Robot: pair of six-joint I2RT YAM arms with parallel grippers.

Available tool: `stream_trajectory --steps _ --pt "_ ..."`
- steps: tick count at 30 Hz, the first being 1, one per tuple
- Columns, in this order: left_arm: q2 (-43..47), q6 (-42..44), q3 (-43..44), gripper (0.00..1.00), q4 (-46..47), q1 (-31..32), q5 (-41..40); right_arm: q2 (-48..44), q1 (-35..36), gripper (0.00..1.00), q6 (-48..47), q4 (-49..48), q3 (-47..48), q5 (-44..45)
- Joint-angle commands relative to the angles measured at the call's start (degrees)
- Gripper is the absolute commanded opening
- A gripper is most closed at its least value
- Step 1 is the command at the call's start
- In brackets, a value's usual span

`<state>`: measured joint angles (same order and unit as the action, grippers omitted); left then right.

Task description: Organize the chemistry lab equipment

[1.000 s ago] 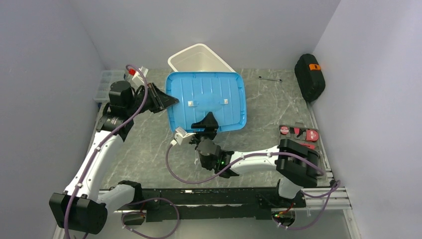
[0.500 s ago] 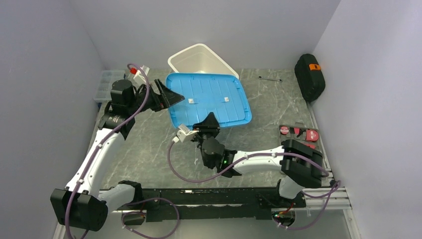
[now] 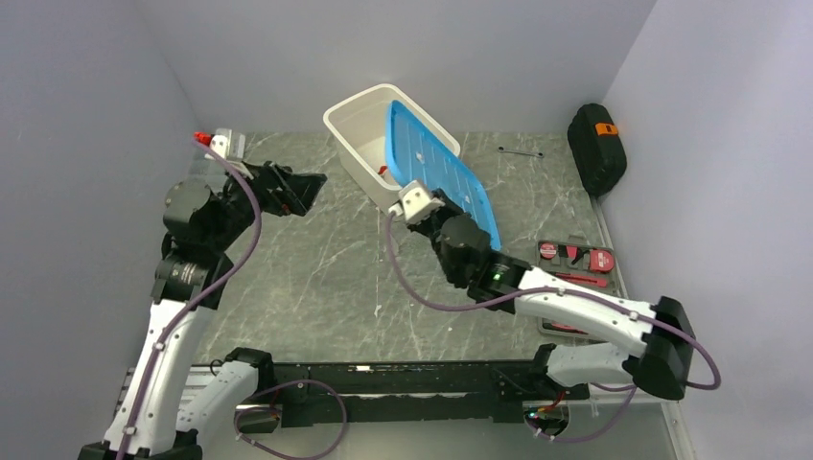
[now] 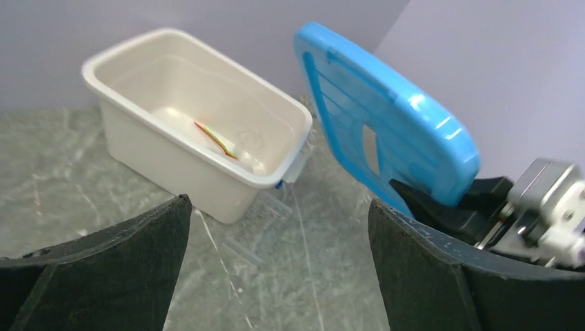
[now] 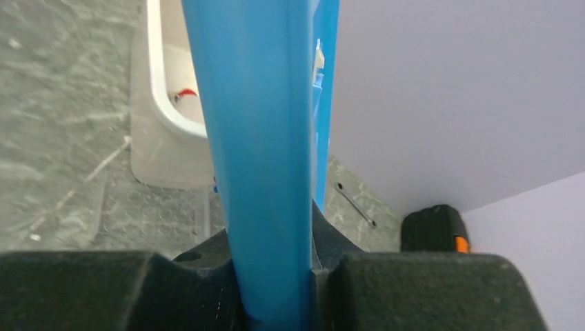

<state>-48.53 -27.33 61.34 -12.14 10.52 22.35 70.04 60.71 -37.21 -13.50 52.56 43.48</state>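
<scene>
My right gripper [image 3: 449, 217] is shut on the lower edge of a blue lid [image 3: 436, 165], which stands tilted on edge beside the open white bin [image 3: 357, 123]. In the right wrist view the blue lid [image 5: 262, 138] fills the gap between the jaws. My left gripper [image 3: 295, 190] hangs open and empty to the left of the bin. A clear plastic tube rack [image 4: 259, 226] lies flat on the table against the white bin [image 4: 159, 148]. A thin red and yellow item [image 4: 217, 140] rests inside. The red plug at the back left is on my left arm's wrist camera.
A black case [image 3: 595, 148] stands at the back right, with a thin metal tool [image 3: 521, 151] lying near it. A red tool set [image 3: 575, 259] sits by the right edge. The grey marbled table [image 3: 316, 278] is walled on three sides.
The blue lid went from flat over the bin to tilted on edge, carried right by the right gripper. The left gripper let go of it, opened and drew back left.
</scene>
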Motion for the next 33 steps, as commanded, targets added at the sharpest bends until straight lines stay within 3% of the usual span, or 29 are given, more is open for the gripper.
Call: stream_trajectory --steps 1,8,17,27,33 --pt "2.6 6.5 0.1 0.99 2.5 -0.2 -3.7 -5.1 -2.0 0.0 12.5 7.8 5.5 -9.9" --pt "3.2 10.3 -4.2 0.99 8.1 -0.2 7.8 -11.6 -5.1 0.0 25.5 17.6 13.2 -25.7" --pt "2.7 8.1 -8.2 0.99 18.6 -0.3 26.1 -12.7 -12.2 0.0 41.2 19.8 18.7 -56.8" --pt "7.9 10.4 -8.9 0.99 12.4 -1.0 23.3 -10.2 -21.6 0.0 51.9 12.9 19.6 -87.2" --pt "8.9 11.4 -7.4 0.99 8.2 -1.2 20.5 -9.4 -24.5 0.0 56.3 7.5 19.0 -95.1"
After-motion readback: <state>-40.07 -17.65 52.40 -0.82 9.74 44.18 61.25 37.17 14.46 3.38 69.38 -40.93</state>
